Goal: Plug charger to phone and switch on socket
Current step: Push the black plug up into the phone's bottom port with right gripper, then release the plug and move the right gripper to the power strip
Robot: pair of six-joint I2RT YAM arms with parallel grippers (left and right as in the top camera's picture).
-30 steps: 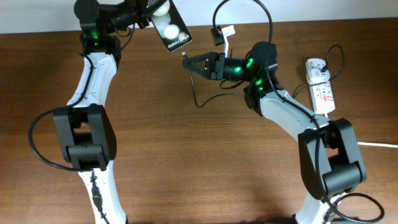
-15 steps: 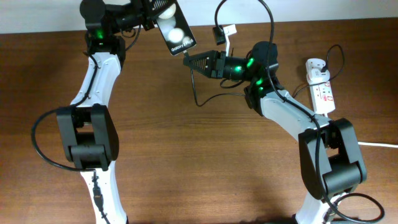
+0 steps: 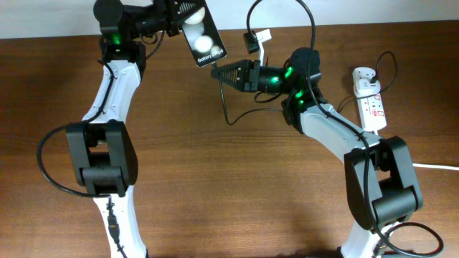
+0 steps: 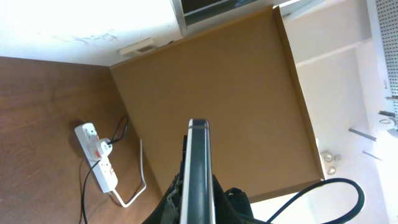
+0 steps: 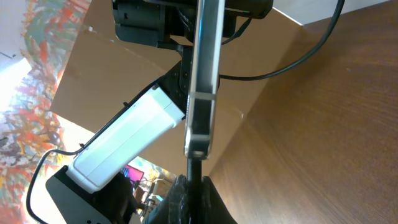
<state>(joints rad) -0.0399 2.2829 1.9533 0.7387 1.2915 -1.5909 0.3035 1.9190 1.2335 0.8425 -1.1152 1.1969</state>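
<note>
My left gripper (image 3: 178, 14) is shut on the black phone (image 3: 203, 34) and holds it in the air at the far edge of the table, its "Galaxy" end toward the right arm. In the left wrist view the phone (image 4: 198, 168) stands edge-on between the fingers. My right gripper (image 3: 219, 72) is shut on the connector end of the thin black charger cable (image 3: 225, 107). In the right wrist view the connector (image 5: 194, 163) touches the phone's bottom end (image 5: 198, 146). The white socket strip (image 3: 370, 104) lies at the far right with the white adapter (image 3: 363, 75) plugged in.
A thick white cord (image 3: 437, 166) leaves the socket toward the right edge. The right arm's wrist camera sits on a white bracket near the far edge. The socket also shows in the left wrist view (image 4: 98, 163).
The left gripper has carried the phone right and a little toward the near edge, so its bottom end now meets the connector tip. The right gripper has held nearly still.
</note>
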